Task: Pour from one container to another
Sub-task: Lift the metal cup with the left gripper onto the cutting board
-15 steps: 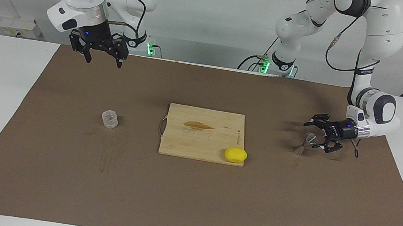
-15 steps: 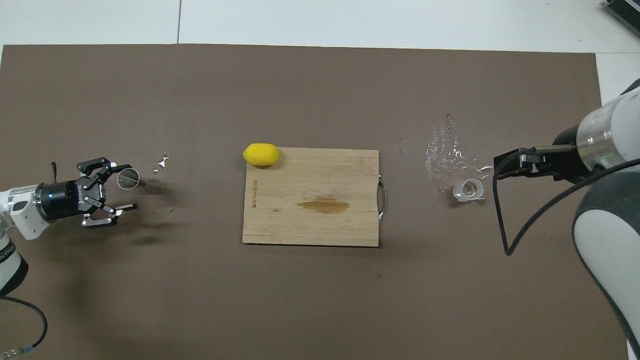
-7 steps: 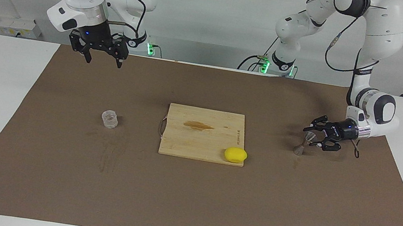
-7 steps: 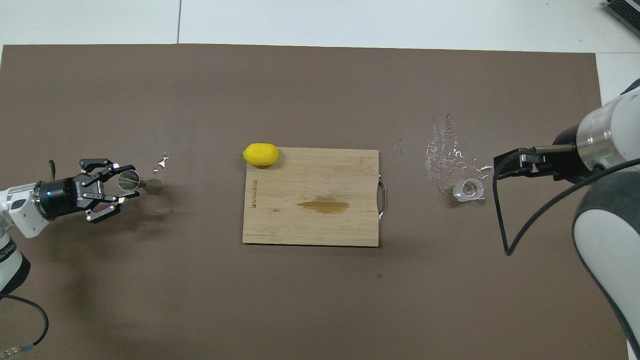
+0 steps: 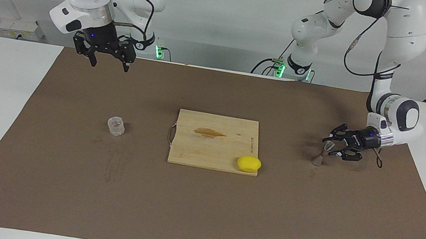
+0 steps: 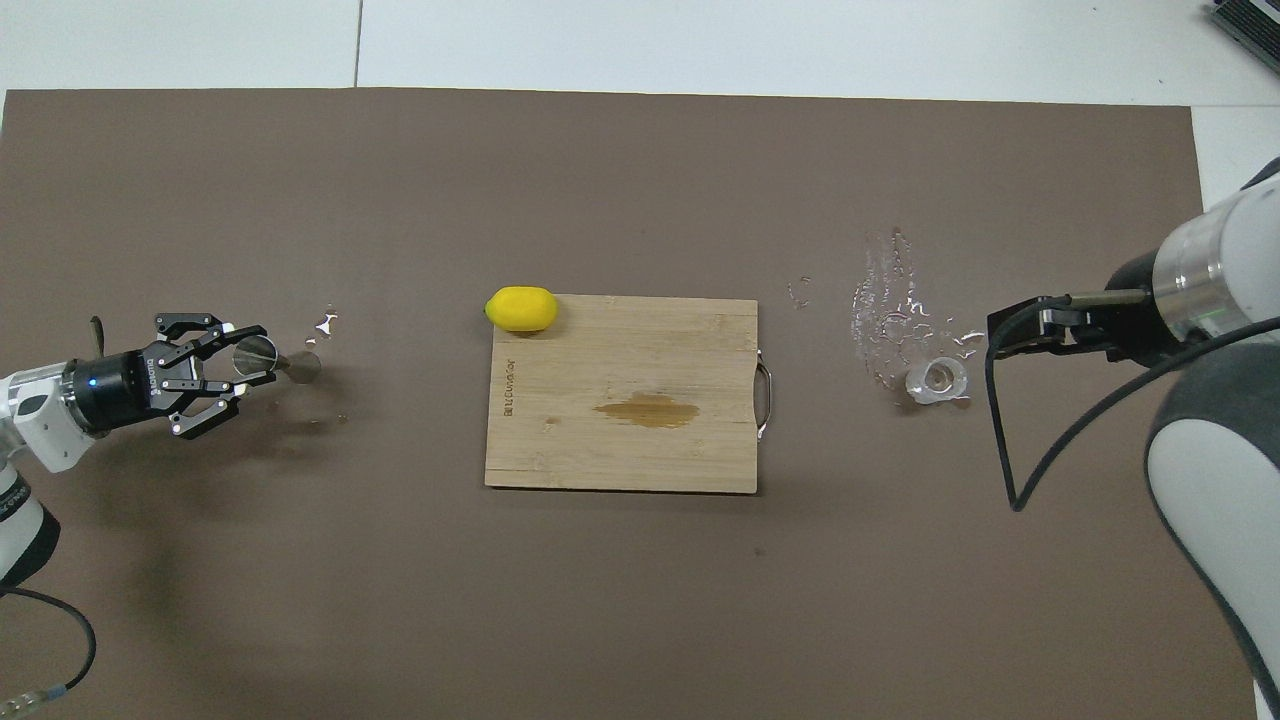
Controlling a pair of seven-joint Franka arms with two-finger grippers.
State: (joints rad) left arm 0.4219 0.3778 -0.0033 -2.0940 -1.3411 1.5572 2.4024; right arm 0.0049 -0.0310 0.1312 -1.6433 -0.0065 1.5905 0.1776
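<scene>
The metal jigger [image 5: 317, 159] stands on the brown mat toward the left arm's end of the table, its base down. My left gripper [image 5: 330, 147] comes in low from the side and is shut on the jigger's upper cone; in the overhead view the left gripper [image 6: 250, 363] pinches the rim end of the jigger [image 6: 301, 368]. The clear glass tumbler [image 5: 115, 126] stands alone toward the right arm's end, also seen as the tumbler [image 6: 937, 378]. My right gripper [image 5: 110, 61] hangs open high over the mat, roughly above the glass.
A wooden cutting board [image 5: 212, 149] with a brown stain lies mid-table, and a yellow lemon [image 5: 249, 163] rests on its corner. Spilled droplets [image 6: 885, 310] glisten on the mat [image 6: 600, 600] beside the glass. A few droplets [image 6: 324, 323] lie by the jigger.
My left gripper's fingers have closed from wide open onto the jigger's upper cone, and the hand has drawn slightly closer to it. The right arm has barely moved.
</scene>
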